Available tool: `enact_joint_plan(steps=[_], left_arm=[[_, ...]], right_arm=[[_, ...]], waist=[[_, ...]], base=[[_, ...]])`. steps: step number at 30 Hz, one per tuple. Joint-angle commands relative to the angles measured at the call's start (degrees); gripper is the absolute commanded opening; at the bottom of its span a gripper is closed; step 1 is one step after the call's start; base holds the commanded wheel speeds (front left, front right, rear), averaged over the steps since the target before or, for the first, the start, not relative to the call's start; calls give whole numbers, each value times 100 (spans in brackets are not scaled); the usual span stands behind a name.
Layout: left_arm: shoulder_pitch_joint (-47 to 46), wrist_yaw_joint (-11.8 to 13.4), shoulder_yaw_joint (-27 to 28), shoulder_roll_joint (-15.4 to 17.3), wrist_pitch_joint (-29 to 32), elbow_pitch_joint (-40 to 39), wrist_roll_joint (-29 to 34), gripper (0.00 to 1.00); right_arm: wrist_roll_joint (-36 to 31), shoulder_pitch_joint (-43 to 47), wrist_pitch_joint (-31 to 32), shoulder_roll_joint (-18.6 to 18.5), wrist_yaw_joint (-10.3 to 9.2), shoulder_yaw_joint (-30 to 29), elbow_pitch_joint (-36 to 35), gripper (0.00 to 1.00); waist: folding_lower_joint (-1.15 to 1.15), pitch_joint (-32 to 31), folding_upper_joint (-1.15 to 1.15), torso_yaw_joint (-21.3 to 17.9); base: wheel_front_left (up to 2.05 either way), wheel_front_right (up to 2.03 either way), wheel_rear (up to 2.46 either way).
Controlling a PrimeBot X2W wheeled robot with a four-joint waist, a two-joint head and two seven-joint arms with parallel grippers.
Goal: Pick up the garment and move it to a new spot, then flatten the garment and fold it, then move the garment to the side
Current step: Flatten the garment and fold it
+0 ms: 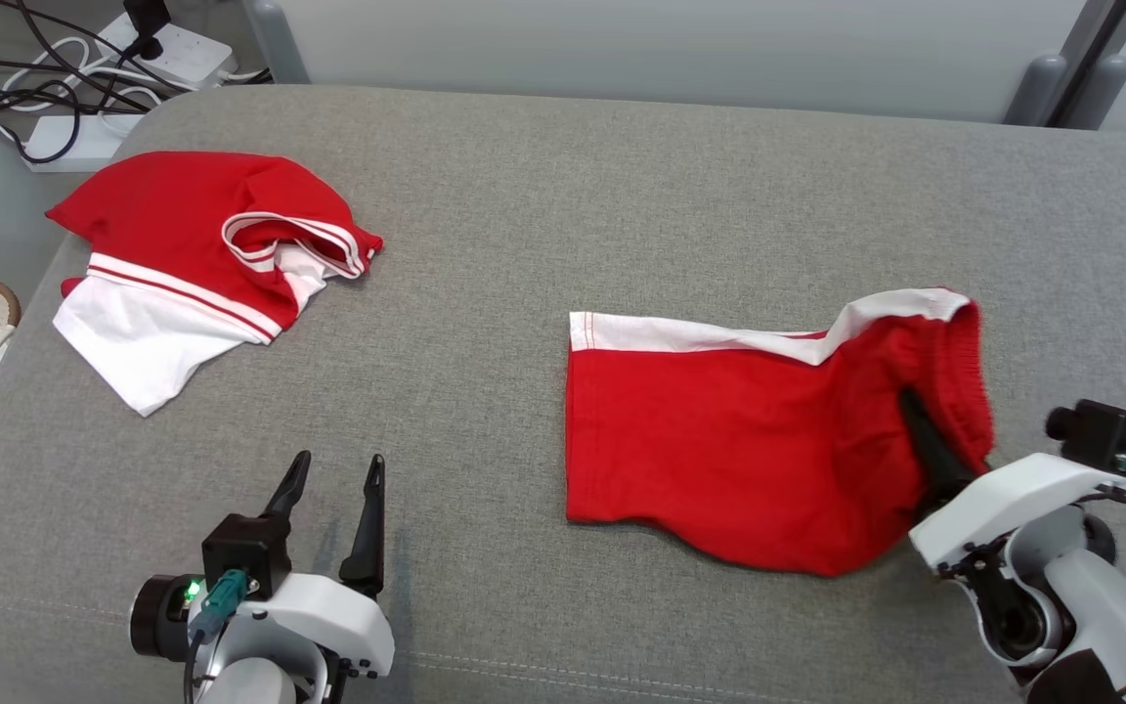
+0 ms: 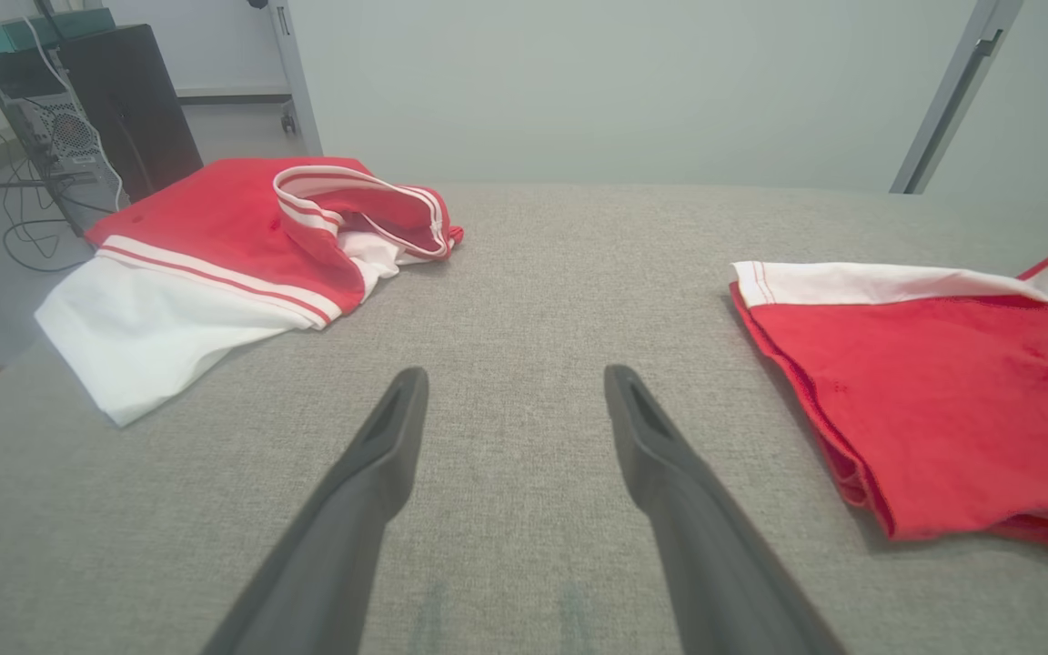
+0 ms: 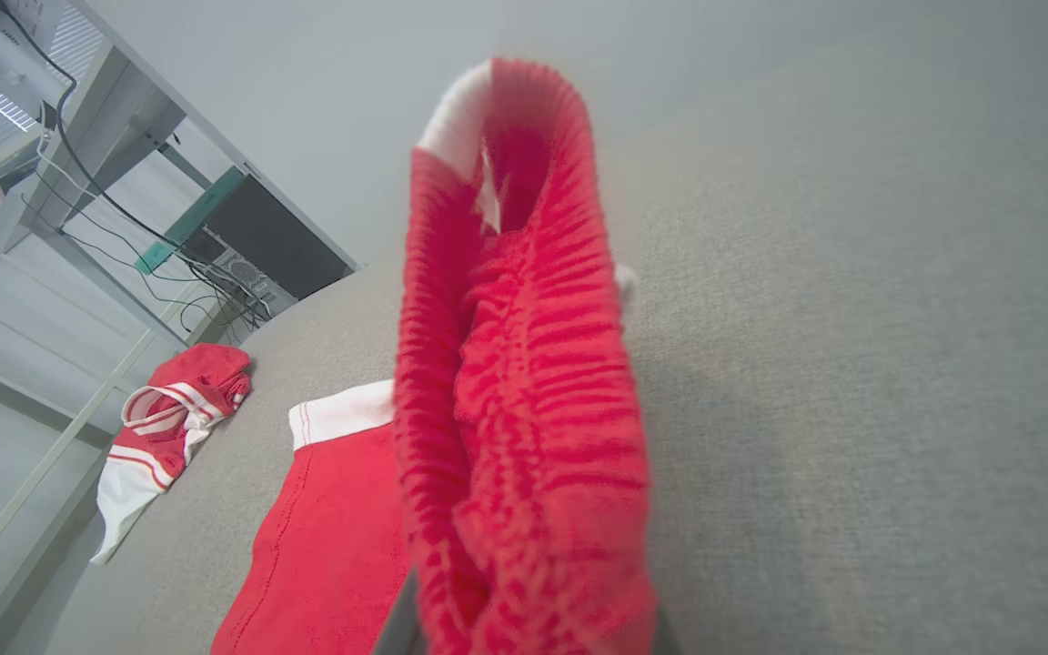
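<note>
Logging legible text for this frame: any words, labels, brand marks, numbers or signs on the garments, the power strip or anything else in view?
None can be read.
The red shorts and the red and white shirt show plain cloth and stripes, with no print or tag.
The white power strip and the computer tower carry no marking that can be made out; anything on them is too small to tell.

Grey woven cushion (image 1: 524,196) — red shorts (image 1: 719,460) at right, crumpled red-and-white top (image 1: 182,215) at far left

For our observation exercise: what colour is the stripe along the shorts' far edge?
White; the stripe shows best in the head view.
</note>
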Motion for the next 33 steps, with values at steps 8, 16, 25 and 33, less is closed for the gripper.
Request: enact_joint_plan(steps=[8, 16, 25, 33], left_arm=[[-137, 0, -275, 50, -59, -65, -303, 100], [-141, 101, -684, 50, -59, -53, -568, 100], [-112, 198, -803, 49, -59, -91, -666, 100], [-113, 248, -524, 49, -59, -213, -574, 100]], right_arm=[[437, -157, 838, 179, 9, 750, -864, 0], [305, -703, 839, 476, 9, 860, -298, 0], [65, -973, 691, 516, 9, 889, 331, 100], [323, -1122, 364, 130, 9, 424, -218, 100]], waist=[[0, 32, 0, 345], [0, 101, 0, 1018], [0, 162, 0, 1354], [0, 145, 0, 954]], base=[[0, 0, 0], [0, 0, 0], [0, 0, 0], [0, 0, 0]])
